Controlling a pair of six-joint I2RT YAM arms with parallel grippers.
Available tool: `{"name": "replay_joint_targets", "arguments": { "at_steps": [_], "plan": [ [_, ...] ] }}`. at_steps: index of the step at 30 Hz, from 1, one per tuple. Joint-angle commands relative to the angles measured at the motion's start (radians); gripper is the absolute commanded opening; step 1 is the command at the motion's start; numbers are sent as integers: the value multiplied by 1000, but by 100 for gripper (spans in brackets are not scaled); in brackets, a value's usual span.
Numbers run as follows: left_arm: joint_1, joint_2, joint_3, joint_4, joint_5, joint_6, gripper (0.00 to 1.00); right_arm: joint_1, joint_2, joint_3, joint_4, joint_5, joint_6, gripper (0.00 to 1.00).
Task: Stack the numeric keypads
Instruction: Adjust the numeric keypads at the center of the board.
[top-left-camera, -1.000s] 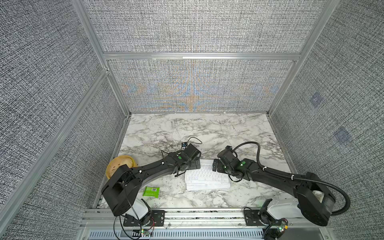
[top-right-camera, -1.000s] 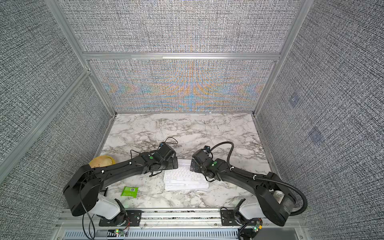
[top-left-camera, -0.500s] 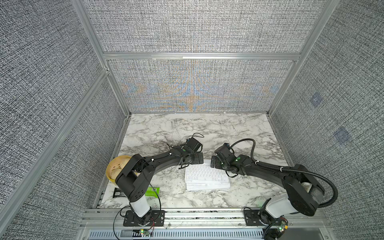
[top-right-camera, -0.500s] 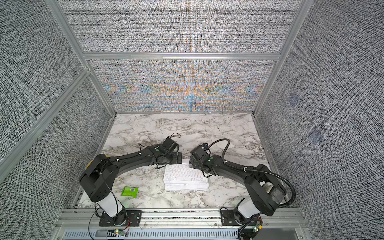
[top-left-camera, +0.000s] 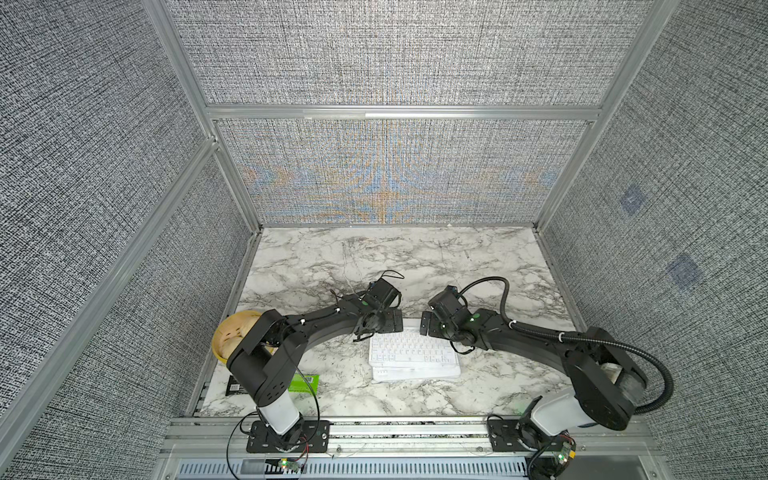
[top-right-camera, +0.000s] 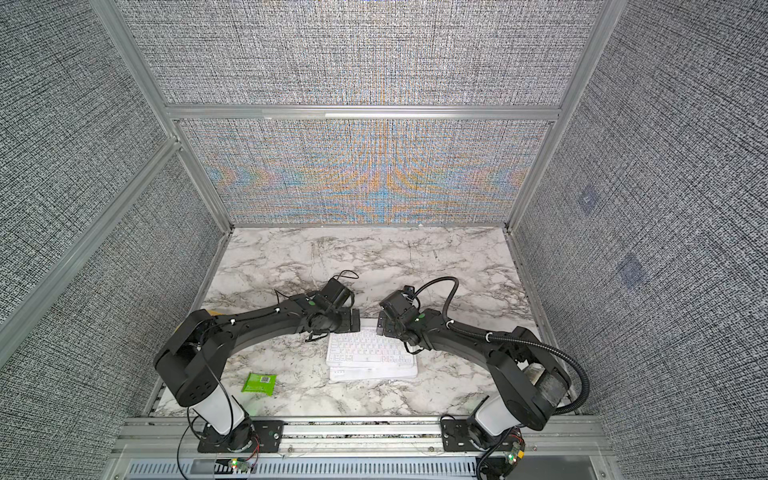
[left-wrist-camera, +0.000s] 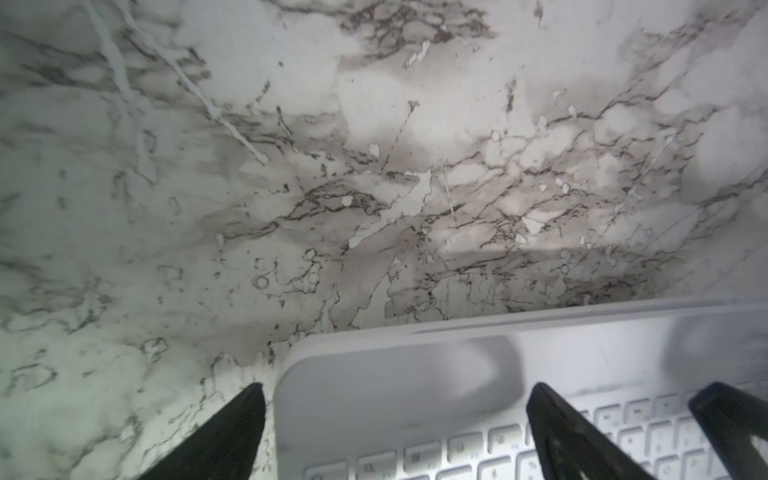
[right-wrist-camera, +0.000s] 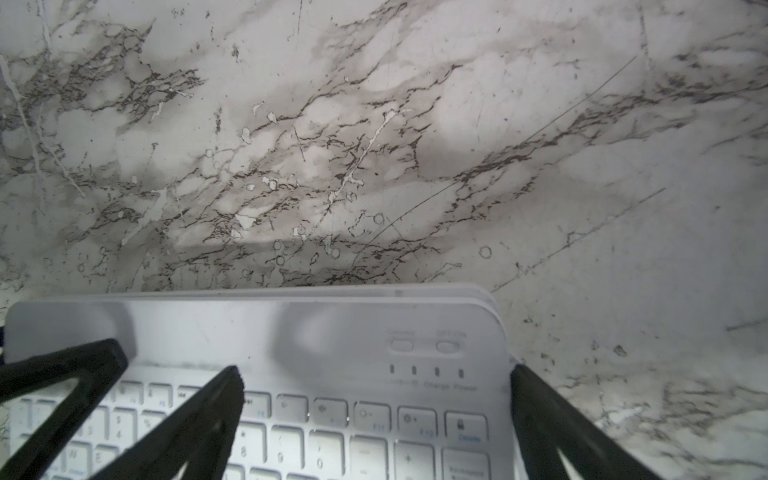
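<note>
**Top views.** Marble table (top-left-camera: 374, 257) inside a walled booth. Keypads (top-left-camera: 415, 359) lie in one pile at front middle. The top keypad (top-right-camera: 370, 351) shows white keys, and a lower one juts out at the near edge. How many are in the pile I cannot tell. In both top views the left gripper (top-left-camera: 390, 326) and right gripper (top-left-camera: 426, 328) sit low over the pile's far edge, close together but apart. Their fingers are hidden under the wrists here. Basket (top-left-camera: 230, 338) is at the table's left edge, partly behind the left arm. Green packet (top-right-camera: 259, 382) is front left, well apart from the pile.

**Left wrist.** Left gripper (left-wrist-camera: 397, 388) has its jaws spread wide and holds nothing. One finger (left-wrist-camera: 232, 432) hangs over bare table just beside the top keypad's (left-wrist-camera: 395, 370) corner. The other (left-wrist-camera: 569, 440) is over the key rows. Whether either touches the keypad I cannot tell. A finger of the right gripper (left-wrist-camera: 727, 419) shows over the keys nearby.

**Right wrist.** Right gripper (right-wrist-camera: 376, 370) is also wide open and empty. One finger (right-wrist-camera: 199, 419) is over the keys. The other (right-wrist-camera: 552, 428) is just off the top keypad's (right-wrist-camera: 332, 332) end, over the table. A lower keypad's rim (right-wrist-camera: 478, 291) peeks out along the far edge. A left gripper finger (right-wrist-camera: 66, 386) is over the keys.
</note>
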Motion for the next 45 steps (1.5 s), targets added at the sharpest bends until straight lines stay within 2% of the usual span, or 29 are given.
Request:
{"name": "replay_joint_targets", "arguments": {
  "at_steps": [1,12,21,29,38,45],
  "plan": [
    [2,9,1,44,16,-1,99,0,8,10,1,-8,-9,99],
    [2,20,21,78,95,7,99,1,32,17,33,-38,-19,99],
    [-4,-45,-4,134,156,-21,99,1,-5,17,62,-71,-44,99],
    [-32,-104,-12,85,159,-66,99,6,-9,33,30,-109,-33,99],
    [-73,-135,-65,53,110,-128,99,21,-49,17,-19,-123,-13,99],
    [-73,-118,-36,22,67,-106,99,32,-47,-3,-3,-127,-1,99]
  ]
}}
